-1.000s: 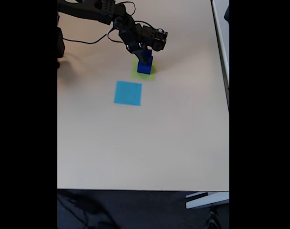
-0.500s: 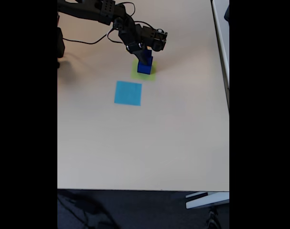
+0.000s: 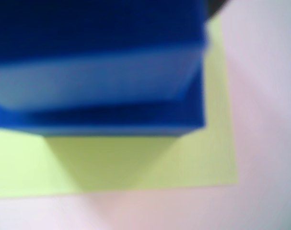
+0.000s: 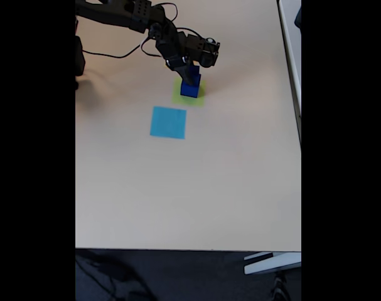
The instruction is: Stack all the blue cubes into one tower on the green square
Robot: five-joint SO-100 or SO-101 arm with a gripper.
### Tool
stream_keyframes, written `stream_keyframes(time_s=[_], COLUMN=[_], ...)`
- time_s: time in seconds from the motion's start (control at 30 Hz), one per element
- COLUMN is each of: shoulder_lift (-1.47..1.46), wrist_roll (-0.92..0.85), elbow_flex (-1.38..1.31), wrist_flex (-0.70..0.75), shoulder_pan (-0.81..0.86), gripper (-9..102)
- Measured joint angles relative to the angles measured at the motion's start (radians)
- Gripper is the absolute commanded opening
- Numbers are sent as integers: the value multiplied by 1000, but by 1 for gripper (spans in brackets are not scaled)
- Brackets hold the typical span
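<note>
Table (image 4: 196,188) open; blue cubes (image 4: 190,87) centred, green square (image 4: 199,98).

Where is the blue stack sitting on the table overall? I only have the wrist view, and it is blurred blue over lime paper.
Observer: In the fixed view the blue cubes stand on the green square, in the table's far half.
Operator: Is anything else lying nearby?
Observer: Yes, a light-blue paper square lies on the near side of the green one, slightly left, apart from it, with nothing on it.
Operator: Where is the hand compared with the stack?
Observer: The hand is right at the stack's top, reaching in from the upper left; I cannot tell whether it is open or shut.
</note>
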Motion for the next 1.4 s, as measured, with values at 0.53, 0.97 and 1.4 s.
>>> stream_keyframes(time_s=[0.53, 0.97, 1.4], shoulder_lift=[0, 0, -20], wrist_roll=[0, -34, -219], elbow_flex=[3, 0, -290], wrist_flex=[0, -31, -103], shoulder_pan=[0, 0, -5], gripper=[21, 24, 30])
